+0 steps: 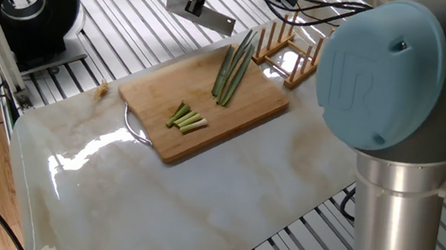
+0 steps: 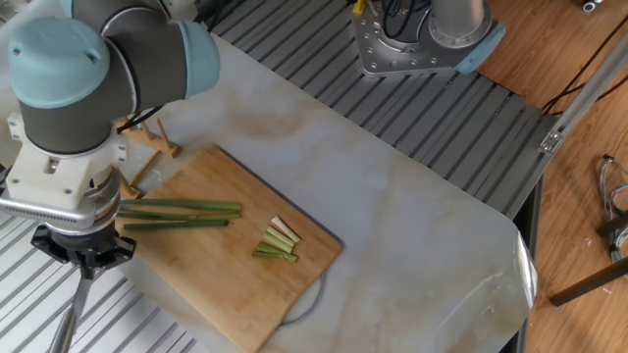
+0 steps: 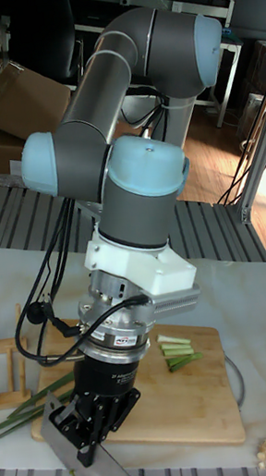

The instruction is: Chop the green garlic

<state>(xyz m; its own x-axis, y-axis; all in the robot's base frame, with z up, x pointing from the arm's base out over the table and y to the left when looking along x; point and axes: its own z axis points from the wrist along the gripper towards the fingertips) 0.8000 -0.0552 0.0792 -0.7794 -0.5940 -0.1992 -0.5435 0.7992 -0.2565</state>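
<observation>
tool point(image 3: 88, 450) pinches a knife point(image 1: 188, 6), blade off the board point(image 1: 201, 107). long garlic point(image 1: 232, 70) stalks and cut pieces point(image 1: 186, 119) lie apart on the board, on the bench point(image 1: 196, 199).

On the wooden cutting board point(image 2: 231, 260) long green garlic stalks point(image 2: 182, 214) lie beside a small heap of cut pieces point(image 2: 277, 241); the gripper point(image 2: 83, 257) hangs past the board's left edge, its jaws pinching a knife.

Bright even light, window glare on glossy tabletop point(image 1: 80, 161), sharp focus
</observation>
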